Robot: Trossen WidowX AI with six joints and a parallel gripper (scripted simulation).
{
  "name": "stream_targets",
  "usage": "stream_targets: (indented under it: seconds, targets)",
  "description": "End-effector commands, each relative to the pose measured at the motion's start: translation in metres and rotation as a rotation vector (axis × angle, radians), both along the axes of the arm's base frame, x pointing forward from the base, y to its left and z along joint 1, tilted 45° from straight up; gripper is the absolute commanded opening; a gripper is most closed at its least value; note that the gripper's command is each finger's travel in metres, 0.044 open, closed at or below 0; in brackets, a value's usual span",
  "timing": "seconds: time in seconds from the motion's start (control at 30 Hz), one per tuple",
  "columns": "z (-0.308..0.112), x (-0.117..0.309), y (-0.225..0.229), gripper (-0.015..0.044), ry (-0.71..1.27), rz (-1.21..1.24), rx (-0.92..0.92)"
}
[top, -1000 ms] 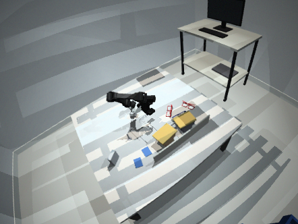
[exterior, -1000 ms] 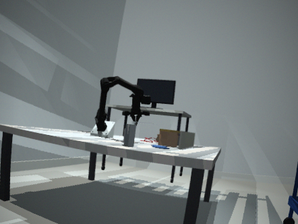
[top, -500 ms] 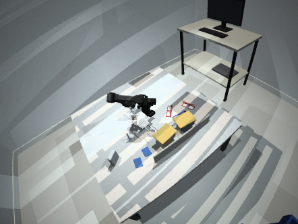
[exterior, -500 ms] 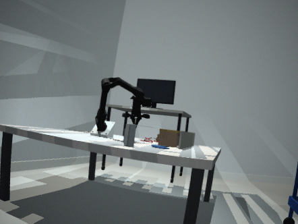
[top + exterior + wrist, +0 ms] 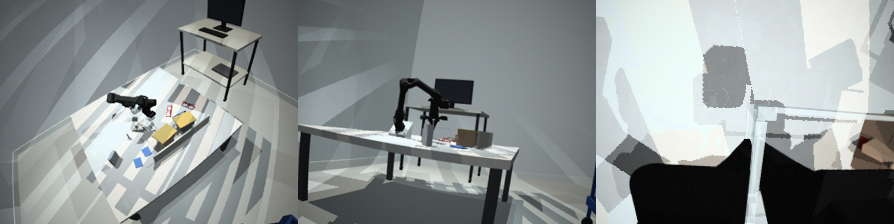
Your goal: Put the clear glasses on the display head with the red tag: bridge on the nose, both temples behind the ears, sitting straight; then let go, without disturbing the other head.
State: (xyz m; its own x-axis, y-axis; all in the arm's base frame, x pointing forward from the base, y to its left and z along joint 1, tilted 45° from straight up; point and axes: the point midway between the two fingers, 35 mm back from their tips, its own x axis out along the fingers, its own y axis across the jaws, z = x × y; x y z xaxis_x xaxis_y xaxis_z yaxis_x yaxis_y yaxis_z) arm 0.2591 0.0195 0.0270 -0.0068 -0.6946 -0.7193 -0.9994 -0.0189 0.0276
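My gripper is shut on the clear glasses and points down above the table. One thin bar of them runs up between the fingertips; another reaches right in the wrist view. Only faint lines of them show in the top and exterior views. The nearer display head, with a yellow top, also shows its brown face at the right edge of the wrist view. A small red patch, possibly the tag, is on it. The glasses are apart from this head. The other head stands behind it, with blue glasses at its front.
A long grey panel stands behind the heads. Two red glasses lie beyond the far head. Two blue pieces lie near the panel's end. A grey block stands upright near the table edge.
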Motion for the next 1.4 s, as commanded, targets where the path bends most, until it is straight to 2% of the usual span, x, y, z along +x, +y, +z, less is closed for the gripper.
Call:
stream_targets:
  seconds: [0.0, 0.47, 1.37]
  targets:
    - [-0.004, -0.001, -0.004, 0.0000, 0.005, 0.007, -0.008]
    - [-0.009, 0.000, -0.009, 0.0000, 0.005, 0.007, -0.008]
    - [-0.012, 0.031, -0.011, 0.0000, -0.001, 0.010, 0.001]
